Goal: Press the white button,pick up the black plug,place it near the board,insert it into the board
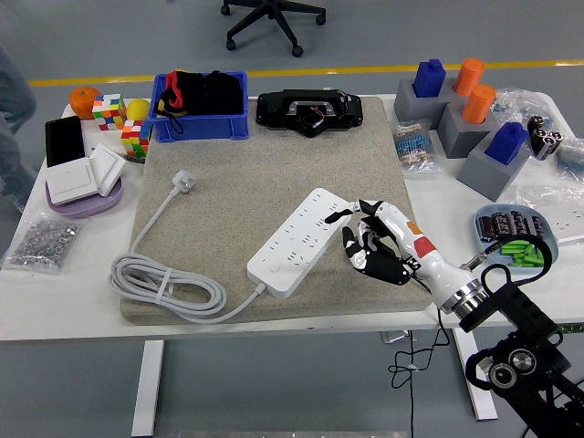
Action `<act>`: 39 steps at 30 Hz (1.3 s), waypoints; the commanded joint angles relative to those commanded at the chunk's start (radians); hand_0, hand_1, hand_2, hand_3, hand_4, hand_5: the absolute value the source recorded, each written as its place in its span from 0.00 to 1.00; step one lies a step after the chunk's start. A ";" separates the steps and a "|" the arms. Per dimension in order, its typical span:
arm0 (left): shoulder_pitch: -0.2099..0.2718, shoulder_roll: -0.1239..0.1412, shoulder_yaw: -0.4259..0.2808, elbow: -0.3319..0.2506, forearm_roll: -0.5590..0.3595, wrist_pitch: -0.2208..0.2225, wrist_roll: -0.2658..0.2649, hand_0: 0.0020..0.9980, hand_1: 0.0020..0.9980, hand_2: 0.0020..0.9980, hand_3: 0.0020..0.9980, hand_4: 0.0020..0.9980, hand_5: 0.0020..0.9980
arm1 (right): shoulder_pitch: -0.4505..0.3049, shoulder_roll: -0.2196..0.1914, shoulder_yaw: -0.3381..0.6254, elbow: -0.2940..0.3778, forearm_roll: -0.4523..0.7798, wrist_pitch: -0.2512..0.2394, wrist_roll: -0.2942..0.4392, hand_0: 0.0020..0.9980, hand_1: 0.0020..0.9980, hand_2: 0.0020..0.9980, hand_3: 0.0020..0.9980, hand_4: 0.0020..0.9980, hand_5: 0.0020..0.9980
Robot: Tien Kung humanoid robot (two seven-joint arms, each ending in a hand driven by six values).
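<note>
Your right hand [376, 239] sits at the right side of the white power strip [301, 240], fingers [339, 216] loosely curled and holding nothing; 1 fingertip reaches over the strip's upper right end. The strip's long axis runs diagonally, from lower left to upper right. Its white button [275, 269] appears to sit at the lower left end, so from your fingers it lies down and to the left, along that axis. I judge the press still to be made. Your left hand is out of view, so the right is the only one near.

The black plug is hard to pick out; it may be among the dark items in the blue bin [199, 107] at the far side, but you cannot tell from here.

The strip is smooth, hard plastic, a flat bar with rounded corners. It rests on a grainy beige mat [237, 173] that looks slightly rough. A soft white cable [164, 287] coils off the mat's left corner onto the surface [82, 301].
</note>
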 joint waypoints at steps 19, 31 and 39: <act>0.001 0.003 0.002 0.000 0.002 -0.002 0.003 0.69 0.67 0.64 0.64 0.56 0.17 | 0.184 0.006 -0.209 -0.157 -0.136 -0.004 -0.030 0.00 0.00 0.05 0.57 0.40 0.00; 0.002 0.002 0.010 0.000 -0.003 -0.004 0.005 0.69 0.67 0.64 0.65 0.56 0.17 | 0.295 0.058 -0.319 -0.287 -0.141 -0.064 0.005 0.00 0.00 0.05 0.57 0.38 0.00; -0.001 0.008 0.012 0.000 0.005 -0.007 0.005 0.69 0.67 0.64 0.65 0.56 0.17 | 0.359 0.102 -0.343 -0.415 -0.154 -0.109 0.028 0.00 0.00 0.05 0.57 0.38 0.00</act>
